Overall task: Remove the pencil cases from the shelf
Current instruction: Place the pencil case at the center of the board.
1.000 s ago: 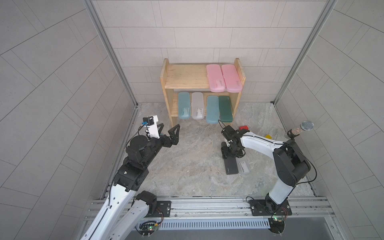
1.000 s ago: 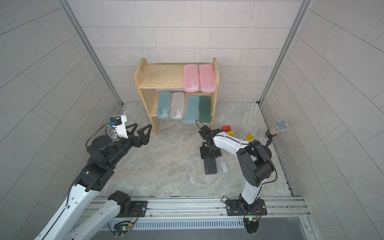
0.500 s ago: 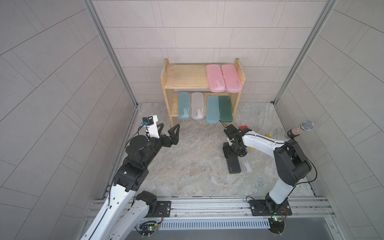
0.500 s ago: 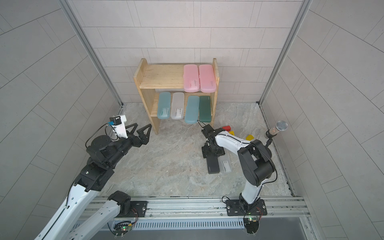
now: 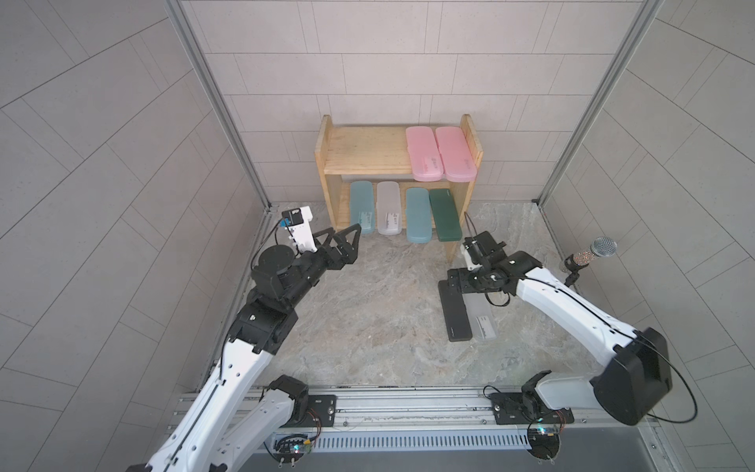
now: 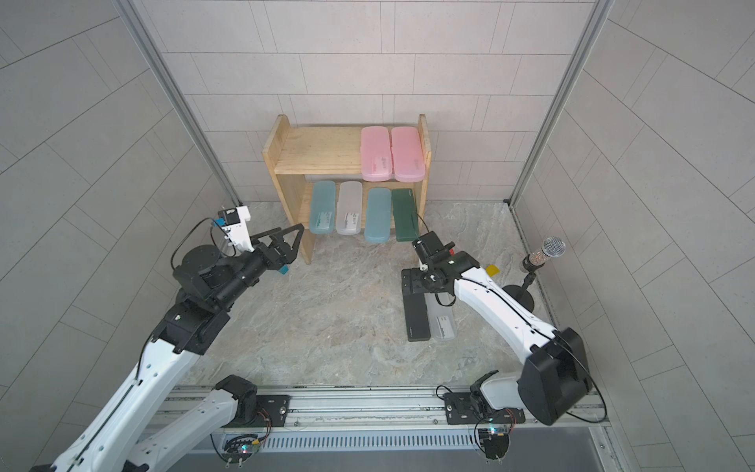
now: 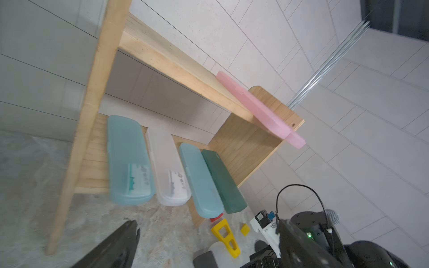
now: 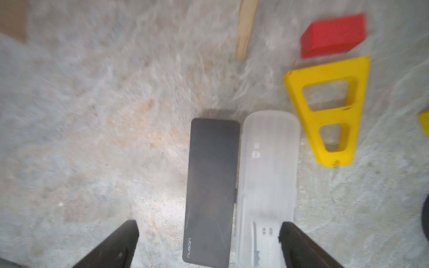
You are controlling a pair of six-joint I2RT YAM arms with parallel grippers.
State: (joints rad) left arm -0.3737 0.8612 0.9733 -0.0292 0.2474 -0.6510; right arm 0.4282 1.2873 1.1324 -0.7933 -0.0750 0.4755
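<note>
**Six cases on the shelf, two down on the tabletop**

In both top views the shelf [image 5: 367, 155] stands against the back wall with six pencil cases on it. Two pink cases [image 5: 425, 153] lie side by side on the upper tier, their front ends overhanging the board. A teal, a frosted, a second teal and a dark green case [image 5: 445, 214] sit in a row on the lower tier, also poking out in front. A black case [image 5: 455, 314] and a frosted white case [image 5: 482, 321] lie side by side, touching, on the tabletop [image 5: 347, 327]. The left pincer [image 5: 346, 231] hovers near the lower tier's front corner, fingers apart and empty.

The left wrist view looks at the lower row, with the nearest teal case [image 7: 127, 157] closest to that pincer. Each case shows a free, rounded front end past the board.

In the right wrist view, which is blurred, the right pincer [image 8: 209, 224] stands wide apart over the near ends of the black case and the frosted one, clamped on nothing. A yellow block [image 8: 329, 111] lies just beside them, with a red block [image 8: 332, 34] beyond it.

The cases look like thin hard plastic shells: probably light, stiff, smooth and likely slippery. The best hold seems to be across the narrow width at an overhanging end, squeezed moderately so the lid neither flexes nor pops.
</note>
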